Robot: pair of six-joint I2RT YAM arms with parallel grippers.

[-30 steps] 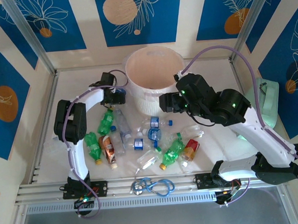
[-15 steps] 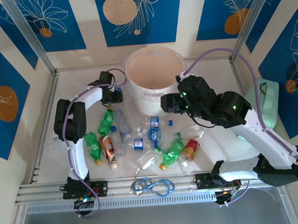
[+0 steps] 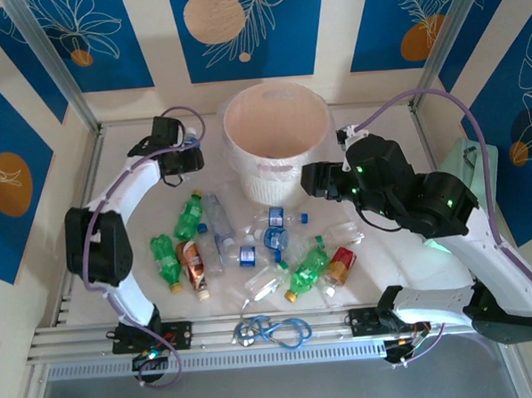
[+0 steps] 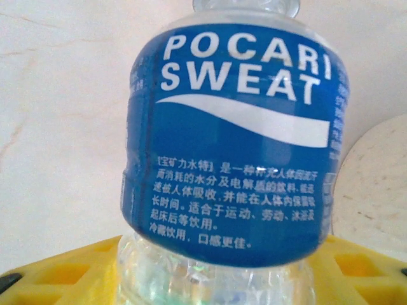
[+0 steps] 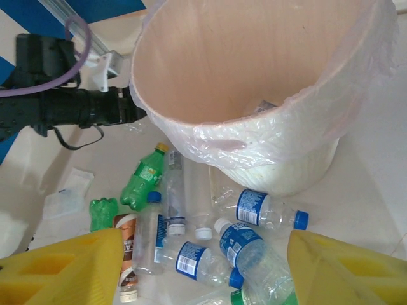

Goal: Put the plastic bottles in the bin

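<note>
Yellow fingers (image 4: pixel 57 276) of the left tool (image 4: pixel 210 279) flank a clear bottle (image 4: pixel 235 146) labelled blue with white lettering; ahead of the right tool (image 5: pixel 203 279), a green bottle (image 5: pixel 143 181), blue-capped bottles (image 5: pixel 270 213) and a cream bin (image 5: pixel 254 82).

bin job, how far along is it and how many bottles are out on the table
Early days. Done: the bin has something clear deep inside, too unclear to name. In hand: the left gripper is shut on a blue-label Pocari Sweat bottle, beside the bin and not yet over it. The right gripper hangs open and empty. Left: roughly a dozen bottles on the table, green, clear and brown.
</note>
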